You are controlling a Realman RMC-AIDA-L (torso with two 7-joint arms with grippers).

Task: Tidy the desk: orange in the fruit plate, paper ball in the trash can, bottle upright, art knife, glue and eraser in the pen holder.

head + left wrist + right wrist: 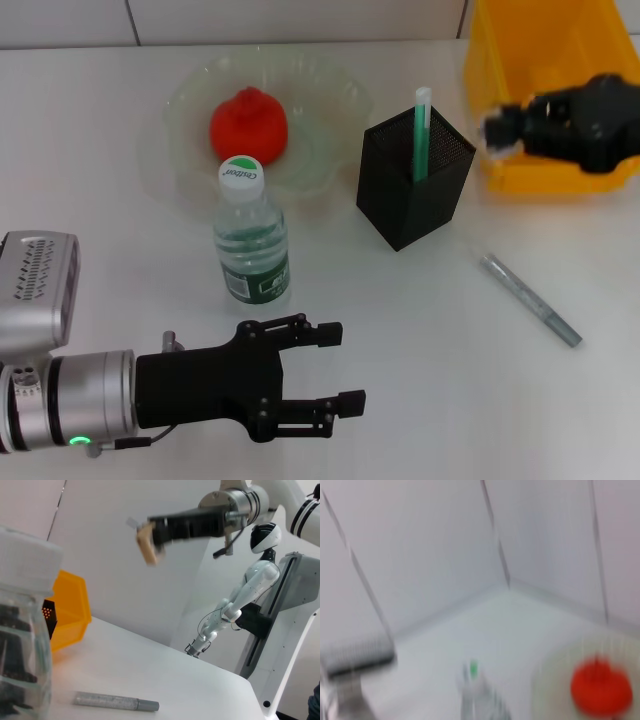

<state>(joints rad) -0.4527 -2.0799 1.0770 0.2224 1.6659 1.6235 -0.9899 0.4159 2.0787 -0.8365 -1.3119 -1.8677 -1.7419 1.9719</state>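
Note:
The red-orange orange [248, 125] lies in the pale-green fruit plate [330, 95]. In front of the plate the bottle [251, 240] stands upright. My left gripper [335, 370] is open and empty, low on the table just in front of the bottle. My right gripper [503, 128] hovers over the front wall of the yellow trash can [545, 175]. It is shut on the paper ball [146, 542]. The black mesh pen holder [415, 190] holds a green-and-white stick [421, 130]. A slim grey stick [528, 299] lies on the table; I cannot tell if it is the art knife or the glue. The paper ball is in view.
White table surface runs between the bottle, the pen holder and the grey stick. A tiled wall stands behind the plate and the trash can. Another white robot [250, 585] stands beyond the table's far edge in the left wrist view.

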